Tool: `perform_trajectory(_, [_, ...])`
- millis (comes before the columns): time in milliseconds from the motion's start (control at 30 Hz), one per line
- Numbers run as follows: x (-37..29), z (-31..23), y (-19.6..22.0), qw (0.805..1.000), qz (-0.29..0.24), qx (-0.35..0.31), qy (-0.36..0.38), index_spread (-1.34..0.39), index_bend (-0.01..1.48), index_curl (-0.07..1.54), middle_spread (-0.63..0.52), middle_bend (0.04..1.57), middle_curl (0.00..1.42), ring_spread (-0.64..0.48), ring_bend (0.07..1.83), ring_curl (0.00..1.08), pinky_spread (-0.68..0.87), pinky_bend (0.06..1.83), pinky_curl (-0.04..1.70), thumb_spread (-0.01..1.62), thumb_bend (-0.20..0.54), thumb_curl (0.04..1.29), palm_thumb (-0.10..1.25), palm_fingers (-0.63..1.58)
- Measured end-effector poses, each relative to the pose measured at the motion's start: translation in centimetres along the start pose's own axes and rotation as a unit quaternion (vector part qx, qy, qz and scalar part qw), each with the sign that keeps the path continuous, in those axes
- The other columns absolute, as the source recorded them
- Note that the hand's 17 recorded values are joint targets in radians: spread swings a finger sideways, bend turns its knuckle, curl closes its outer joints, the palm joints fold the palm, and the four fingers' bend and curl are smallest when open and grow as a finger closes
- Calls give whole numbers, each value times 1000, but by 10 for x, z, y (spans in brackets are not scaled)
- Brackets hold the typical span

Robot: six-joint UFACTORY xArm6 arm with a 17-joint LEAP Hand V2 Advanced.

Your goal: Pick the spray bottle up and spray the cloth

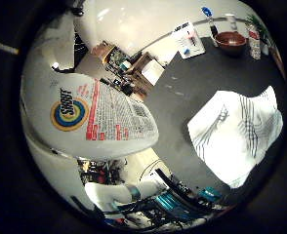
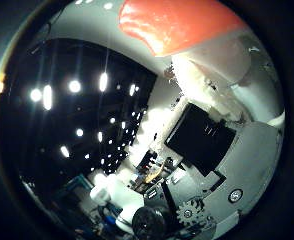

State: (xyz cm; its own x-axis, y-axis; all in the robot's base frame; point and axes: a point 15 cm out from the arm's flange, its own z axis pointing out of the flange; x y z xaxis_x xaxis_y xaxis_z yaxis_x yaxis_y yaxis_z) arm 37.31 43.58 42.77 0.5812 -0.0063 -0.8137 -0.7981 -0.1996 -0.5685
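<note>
A white spray bottle (image 1: 94, 117) with a red, yellow and blue label lies close against my palm, held well above the table. Its orange spray head (image 2: 172, 22) shows in the thumb side view, with the white neck below it. My right hand (image 2: 212, 145) has its white and black fingers curled beside the neck, shut on the bottle. A white cloth (image 1: 236, 136) with thin dark stripes lies crumpled on the dark table (image 1: 182, 92), off to the side of the bottle and below it.
At the table's far end stand a brown bowl (image 1: 230, 41), a white printed box (image 1: 187, 41) and a slim bottle (image 1: 253, 41). Wooden shelves with clutter (image 1: 133, 68) stand beyond the table's edge. Ceiling lights show in the thumb side view.
</note>
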Motion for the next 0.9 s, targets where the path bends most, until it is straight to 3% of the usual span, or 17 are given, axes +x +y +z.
perform_trajectory(467, [100, 14, -51, 999, -12, 36, 30, -284, 1152, 666, -213, 1287, 824, -216, 1423, 640, -311, 1318, 637, 1165, -4, 1024, 907, 1188])
perform_trajectory(900, [194, 36, -37, 998, 6, 23, 62, -282, 1157, 664, -213, 1286, 824, -217, 1420, 643, -311, 1316, 637, 1177, -5, 1014, 914, 1190])
